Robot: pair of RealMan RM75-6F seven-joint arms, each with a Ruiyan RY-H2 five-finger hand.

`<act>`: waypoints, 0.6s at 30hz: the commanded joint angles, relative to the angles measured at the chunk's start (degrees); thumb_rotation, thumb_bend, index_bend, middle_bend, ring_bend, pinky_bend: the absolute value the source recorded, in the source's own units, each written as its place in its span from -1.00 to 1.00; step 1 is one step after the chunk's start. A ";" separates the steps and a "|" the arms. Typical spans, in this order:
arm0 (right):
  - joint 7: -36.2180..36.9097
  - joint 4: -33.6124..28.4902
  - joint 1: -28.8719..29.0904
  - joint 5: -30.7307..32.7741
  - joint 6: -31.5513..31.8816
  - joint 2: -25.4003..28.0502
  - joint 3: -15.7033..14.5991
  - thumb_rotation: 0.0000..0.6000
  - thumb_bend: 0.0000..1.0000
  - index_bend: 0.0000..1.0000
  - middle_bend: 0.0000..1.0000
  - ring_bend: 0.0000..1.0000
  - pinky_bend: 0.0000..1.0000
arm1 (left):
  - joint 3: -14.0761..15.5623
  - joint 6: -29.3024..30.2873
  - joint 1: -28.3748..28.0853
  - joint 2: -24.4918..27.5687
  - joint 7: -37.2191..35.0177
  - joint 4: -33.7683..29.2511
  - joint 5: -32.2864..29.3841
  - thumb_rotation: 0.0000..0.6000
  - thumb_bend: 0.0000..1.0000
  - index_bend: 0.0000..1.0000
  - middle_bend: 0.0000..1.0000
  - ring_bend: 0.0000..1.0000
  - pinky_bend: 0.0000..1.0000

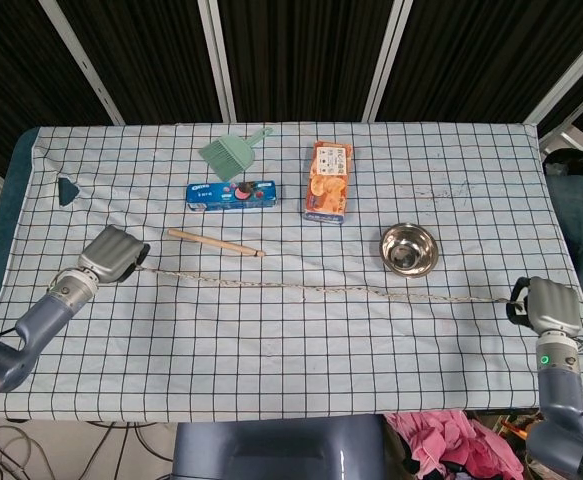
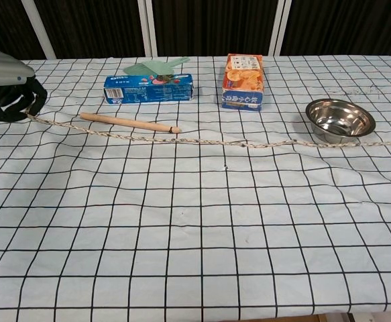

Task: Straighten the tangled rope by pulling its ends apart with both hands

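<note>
Above the checked surface point(image 1: 301, 340) the rope point(image 1: 311, 288) is held nearly straight. Left hand point(image 1: 114, 253) is gripping one end in curled fingers point(image 2: 11, 104); right hand point(image 1: 549, 305) is gripping the other. Steel bowl point(image 1: 409, 248) is sitting empty just behind the rope.

A table point(image 1: 491, 150) under a white black-gridded cloth fills mid-frame, with dark white-framed panels point(image 1: 301, 50) across the top.

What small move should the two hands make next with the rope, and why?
Probably lower and release. The rope already runs as one nearly straight line between the left hand and the right hand, passing in front of the steel bowl, with no knot visible.
</note>
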 commanded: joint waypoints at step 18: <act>0.35 6.50 1.82 3.64 -6.15 -2.97 0.20 1.00 -0.15 0.28 0.84 0.95 1.00 | 2.27 -3.18 1.45 -7.03 -5.67 8.38 3.63 1.00 -0.08 0.19 0.42 0.24 0.11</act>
